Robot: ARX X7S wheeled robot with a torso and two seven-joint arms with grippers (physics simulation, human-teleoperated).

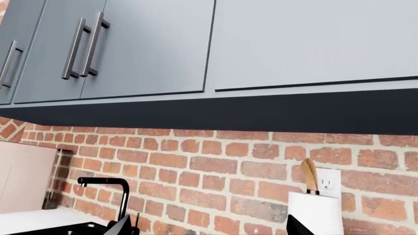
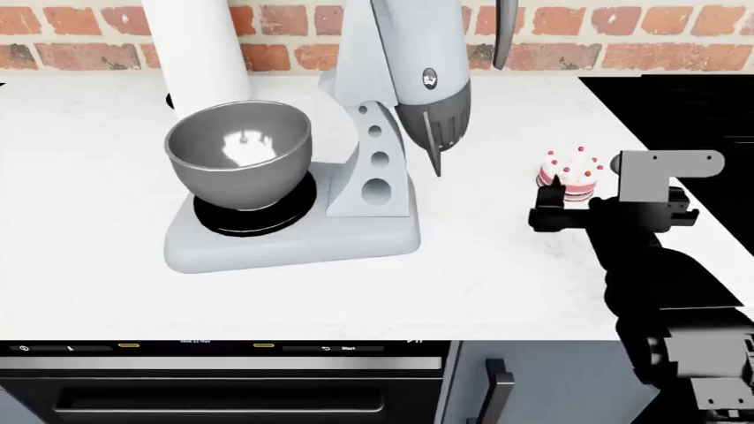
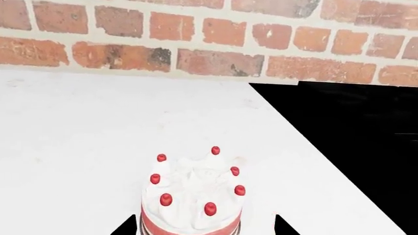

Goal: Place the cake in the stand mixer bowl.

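Note:
The cake (image 2: 571, 171), white on top with red dots and pink-striped sides, stands on the white counter to the right of the mixer. My right gripper (image 2: 575, 196) is open, one finger on each side of the cake (image 3: 193, 198), and a gap shows between each fingertip and the icing. The stand mixer bowl (image 2: 239, 155), shiny grey metal on a black base, sits empty at the left of the light grey mixer (image 2: 380, 132). My left gripper (image 1: 207, 229) is open with nothing in it. It faces the brick wall and does not show in the head view.
A white cylinder (image 2: 200, 53) stands behind the bowl. A black cooktop (image 2: 689, 106) lies to the right of the cake. An oven front (image 2: 224, 384) is below the counter edge. The left wrist view shows grey wall cabinets (image 1: 150, 46), a black faucet (image 1: 104, 183) and a white holder (image 1: 314, 208).

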